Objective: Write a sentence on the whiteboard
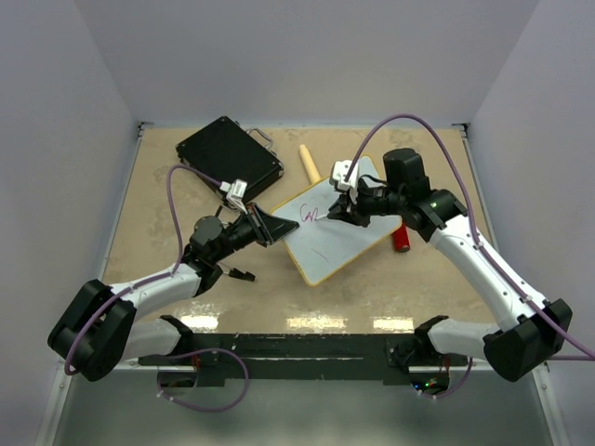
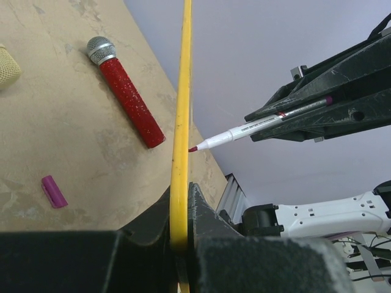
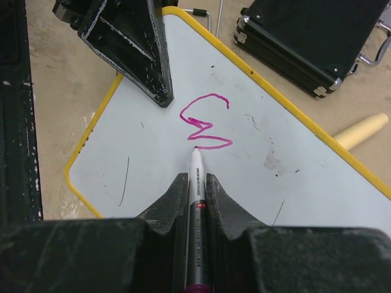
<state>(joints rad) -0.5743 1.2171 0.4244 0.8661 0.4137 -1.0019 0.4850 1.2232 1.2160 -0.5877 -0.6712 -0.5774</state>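
Firmly, the left gripper (image 1: 271, 226) is clamped on the yellow left edge of the whiteboard (image 1: 346, 243), which is held up above mid-tabletop, turned diagonally. The right gripper (image 1: 338, 212) pinches a marker (image 3: 196, 183), its tip on the board at the right end of the sentence (image 3: 204, 125), so far one magenta scrawl. A black case (image 1: 228, 153) lies near the board's far edge and a red microphone (image 2: 128, 97) by its right edge. Bare tabletop (image 1: 390, 290) opens on the near side.

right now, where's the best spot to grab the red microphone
Grip the red microphone across the middle of its straight handle, coming down from above with the jaws spanning its width. It lies flat on the table, and the rounded mesh head would likely slip.
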